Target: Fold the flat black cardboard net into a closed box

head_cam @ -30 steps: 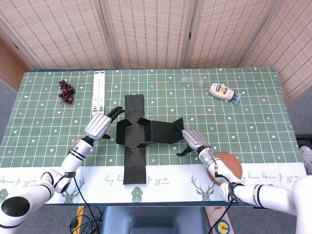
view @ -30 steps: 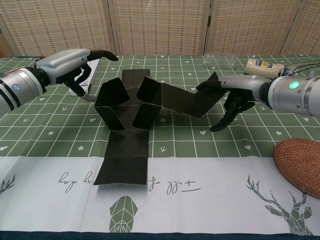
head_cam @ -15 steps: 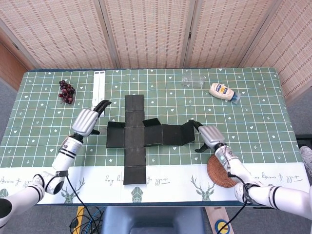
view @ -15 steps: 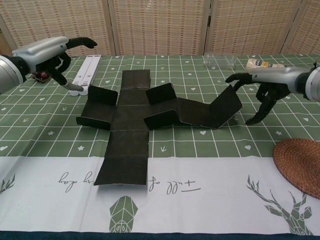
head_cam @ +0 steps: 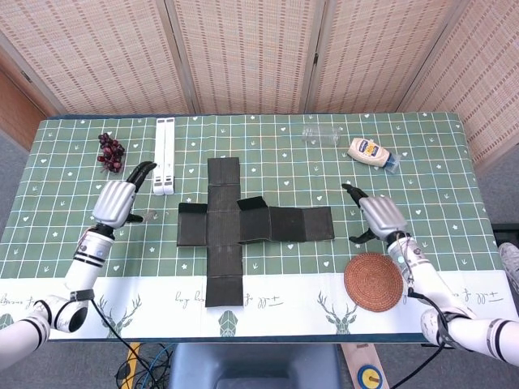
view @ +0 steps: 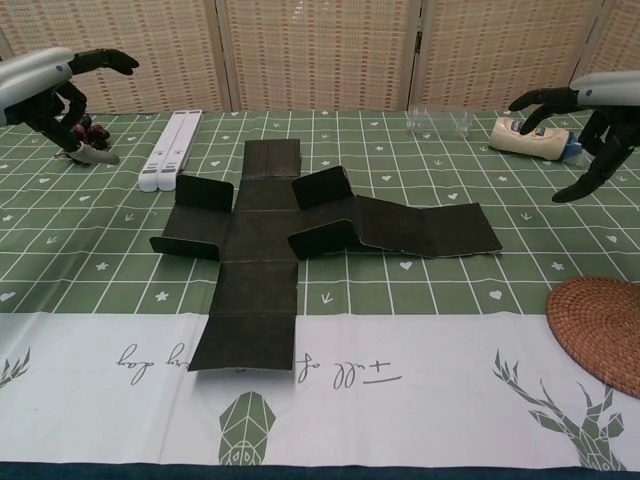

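Note:
The black cardboard net (head_cam: 243,225) (view: 270,240) lies spread on the green tablecloth, mostly flat, with a few small flaps near its middle standing partly up. My left hand (head_cam: 116,201) (view: 55,85) hovers well to the left of the net, fingers apart, holding nothing. Off the net's right end, my right hand (head_cam: 379,215) (view: 590,110) is raised with spread fingers and nothing in it. Neither hand touches the cardboard.
A white bar (head_cam: 165,156) lies at the back left beside a grape bunch (head_cam: 110,151). A clear bottle (head_cam: 321,134) and a mayonnaise bottle (head_cam: 371,151) lie at the back right. A woven coaster (head_cam: 373,281) sits front right.
Both hands let go of the net's side panels and drew outward, left to the left, right to the right. The raised panels fell back and the net flattened.

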You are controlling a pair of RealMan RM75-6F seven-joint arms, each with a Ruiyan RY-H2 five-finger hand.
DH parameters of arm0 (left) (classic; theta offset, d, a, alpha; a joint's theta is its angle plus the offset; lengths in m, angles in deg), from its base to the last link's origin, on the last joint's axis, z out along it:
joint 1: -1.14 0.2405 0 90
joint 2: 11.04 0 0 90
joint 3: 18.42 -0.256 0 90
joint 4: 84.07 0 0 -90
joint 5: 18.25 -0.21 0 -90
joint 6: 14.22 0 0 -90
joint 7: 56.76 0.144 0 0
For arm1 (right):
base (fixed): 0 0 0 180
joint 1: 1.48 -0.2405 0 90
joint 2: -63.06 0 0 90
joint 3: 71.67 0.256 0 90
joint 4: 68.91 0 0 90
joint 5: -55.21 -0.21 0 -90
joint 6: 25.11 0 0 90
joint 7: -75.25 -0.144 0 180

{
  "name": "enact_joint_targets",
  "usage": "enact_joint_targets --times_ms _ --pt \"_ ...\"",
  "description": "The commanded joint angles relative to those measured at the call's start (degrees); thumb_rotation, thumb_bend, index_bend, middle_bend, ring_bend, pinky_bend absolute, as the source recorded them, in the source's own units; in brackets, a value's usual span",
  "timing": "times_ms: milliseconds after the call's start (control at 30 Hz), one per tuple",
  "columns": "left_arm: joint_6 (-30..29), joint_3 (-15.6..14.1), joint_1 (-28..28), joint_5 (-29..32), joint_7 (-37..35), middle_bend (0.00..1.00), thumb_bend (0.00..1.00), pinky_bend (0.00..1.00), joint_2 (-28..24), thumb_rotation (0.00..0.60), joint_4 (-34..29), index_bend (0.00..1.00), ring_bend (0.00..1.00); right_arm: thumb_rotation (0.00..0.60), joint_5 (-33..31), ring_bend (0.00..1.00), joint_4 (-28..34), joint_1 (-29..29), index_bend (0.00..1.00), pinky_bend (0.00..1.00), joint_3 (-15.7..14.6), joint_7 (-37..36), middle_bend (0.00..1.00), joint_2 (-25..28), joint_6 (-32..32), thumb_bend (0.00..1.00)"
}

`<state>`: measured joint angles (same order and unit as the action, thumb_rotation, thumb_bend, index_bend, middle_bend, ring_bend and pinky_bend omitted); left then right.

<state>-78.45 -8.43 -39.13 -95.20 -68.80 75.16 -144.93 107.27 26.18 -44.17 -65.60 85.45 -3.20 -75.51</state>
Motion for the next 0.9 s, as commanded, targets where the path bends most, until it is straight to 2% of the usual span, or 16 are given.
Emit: enact_joint_targets --times_ms 33,267,433,600,900 --pt "-1.75 0.33 2.04 1.17 2.52 0.12 0.14 0.99 -1.88 0.600 -3.49 0.11 0.71 0.600 2.27 0.83 0.90 1.82 0.00 1.00 -0.53 -0.56 0.17 1.00 -1.96 0.00" --pt "-3.20 -0.37 4.81 2.22 8.00 0.12 0.14 0.91 -4.52 0.600 -9.58 0.13 0.66 0.600 4.66 0.83 -0.08 2.92 0.00 1.00 -0.68 -0.13 0.19 -0.65 -2.81 0.00" --pt "-2.34 -0.45 4.94 2.21 9.42 0.12 0.14 0.91 -4.88 0.600 -11.66 0.13 0.66 0.600 0.99 0.82 -0.96 -1.14 0.00 1.00 -0.09 7.67 0.11 -4.40 -0.12 0.00" --pt "-1.79 -0.39 4.85 1.48 9.16 0.12 0.14 0.91 -5.31 0.600 -12.78 0.13 0.66 0.600 -9.82 0.79 -2.02 -7.25 0.00 1.00 0.66 18.07 0.05 -8.99 1.97 0.06" --pt "-1.49 -0.80 5.37 0.07 7.40 0.12 0.14 0.91 -5.99 0.600 -13.25 0.13 0.66 0.600 -28.79 0.79 -4.38 -17.19 0.00 1.00 1.45 31.80 0.05 -17.58 -1.04 0.06"
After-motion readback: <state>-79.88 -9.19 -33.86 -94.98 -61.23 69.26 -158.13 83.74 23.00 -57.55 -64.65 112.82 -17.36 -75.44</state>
